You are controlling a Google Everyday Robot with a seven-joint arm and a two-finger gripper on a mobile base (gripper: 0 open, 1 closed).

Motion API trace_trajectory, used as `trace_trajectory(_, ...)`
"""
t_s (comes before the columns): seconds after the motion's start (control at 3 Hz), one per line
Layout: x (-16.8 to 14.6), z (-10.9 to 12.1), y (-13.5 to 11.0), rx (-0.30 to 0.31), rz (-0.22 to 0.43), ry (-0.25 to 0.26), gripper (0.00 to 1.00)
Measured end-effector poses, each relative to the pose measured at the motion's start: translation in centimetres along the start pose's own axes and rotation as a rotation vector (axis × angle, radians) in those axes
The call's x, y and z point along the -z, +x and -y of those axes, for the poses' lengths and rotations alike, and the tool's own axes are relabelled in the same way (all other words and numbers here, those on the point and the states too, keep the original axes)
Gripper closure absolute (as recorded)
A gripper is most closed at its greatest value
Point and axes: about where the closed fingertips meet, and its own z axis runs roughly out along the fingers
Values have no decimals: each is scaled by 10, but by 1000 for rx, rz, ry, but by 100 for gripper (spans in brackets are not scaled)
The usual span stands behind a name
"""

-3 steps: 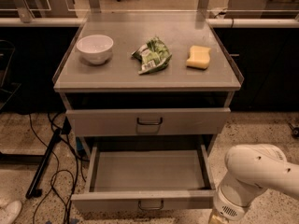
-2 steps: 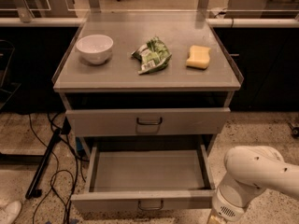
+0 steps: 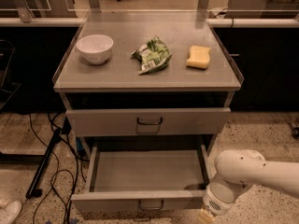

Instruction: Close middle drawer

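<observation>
1. Grey metal table [image 3: 121, 76] carries a white round bowl [image 3: 95, 48], a crumpled green snack bag [image 3: 152, 55] and a yellow sponge [image 3: 199, 57].
2. The wide shallow grey metal middle drawer [image 3: 117, 201] stands pulled out.
3. My hand [image 3: 205, 217] sits low by its right front corner; apart or together, cannot tell.
4. Speckled stone floor [image 3: 261, 125], black cables [image 3: 52, 171] to the left.

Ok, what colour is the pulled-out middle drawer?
Plain grey metal, the middle drawer, clearest in the camera view; the gripper sits low beside its front corner.
</observation>
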Motion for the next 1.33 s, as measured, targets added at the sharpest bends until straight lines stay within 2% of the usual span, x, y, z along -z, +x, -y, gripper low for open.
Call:
trace_trajectory(0.33, 0, 0, 0, 0, 0, 0, 100)
trace_trajectory(0.67, -23, 4, 3, -17, -13, -31, 100)
trace_trajectory(1.0, -61, 17, -8, -15, -3, -62, 100)
trace_trajectory(1.33, -70, 30, -25, -1, -2, -52, 100)
